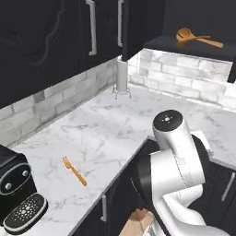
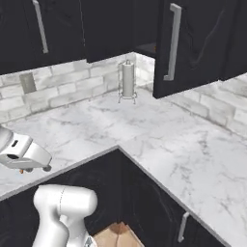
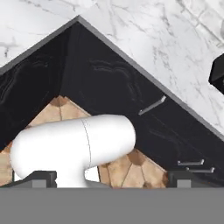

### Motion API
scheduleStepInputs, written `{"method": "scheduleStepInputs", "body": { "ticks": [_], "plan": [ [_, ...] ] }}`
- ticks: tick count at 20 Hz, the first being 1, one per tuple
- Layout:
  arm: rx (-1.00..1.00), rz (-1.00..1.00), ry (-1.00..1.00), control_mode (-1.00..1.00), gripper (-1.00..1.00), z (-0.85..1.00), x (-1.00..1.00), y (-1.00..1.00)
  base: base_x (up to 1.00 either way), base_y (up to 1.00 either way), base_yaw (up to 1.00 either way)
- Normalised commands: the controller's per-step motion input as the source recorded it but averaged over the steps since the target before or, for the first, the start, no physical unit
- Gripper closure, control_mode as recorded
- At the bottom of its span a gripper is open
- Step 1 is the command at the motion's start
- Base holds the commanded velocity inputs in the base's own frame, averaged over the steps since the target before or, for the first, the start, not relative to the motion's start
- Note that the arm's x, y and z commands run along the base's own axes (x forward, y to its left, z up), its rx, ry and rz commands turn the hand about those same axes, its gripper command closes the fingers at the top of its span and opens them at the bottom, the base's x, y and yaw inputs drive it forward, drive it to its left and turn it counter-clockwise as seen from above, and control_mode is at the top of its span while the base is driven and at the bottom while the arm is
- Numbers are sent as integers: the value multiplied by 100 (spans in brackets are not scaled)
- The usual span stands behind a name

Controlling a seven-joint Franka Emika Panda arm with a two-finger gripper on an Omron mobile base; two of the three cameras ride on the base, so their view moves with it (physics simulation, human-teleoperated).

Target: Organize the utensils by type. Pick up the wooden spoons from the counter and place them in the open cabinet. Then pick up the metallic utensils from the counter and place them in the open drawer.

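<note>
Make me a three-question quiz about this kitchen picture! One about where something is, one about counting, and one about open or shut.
1. Where is the slim orange fork?
A. On the white marble counter
B. Inside the coffee machine
C. On the wooden floor

2. How many tan-orange wooden spoons lie on the shelf of the dark upper cabinet?
A. None
B. Two
C. Five

3. Is that dark upper cabinet open or shut?
A. Shut tight
B. Open
C. It has fallen off the wall

Answers:
1. A, since the fork lies flat on the marble near the counter's front edge.
2. B, since two spoons lie together on the shelf in the left base view.
3. B, since you can see straight onto its shelf and the spoons.
</note>
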Motion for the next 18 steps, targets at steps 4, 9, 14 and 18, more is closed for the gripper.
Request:
{"method": "scheduleStepInputs", "body": {
  "ticks": [4,9,14,18],
  "plan": [
    [0,0,0,100,-100,0,0,0,-47,-21,100],
    [0,0,0,100,-100,0,0,0,-38,-18,100],
    [0,0,0,100,-100,0,0,0,5,-9,48],
    [0,0,0,100,-100,0,0,0,32,-1,8]
  ]
}}
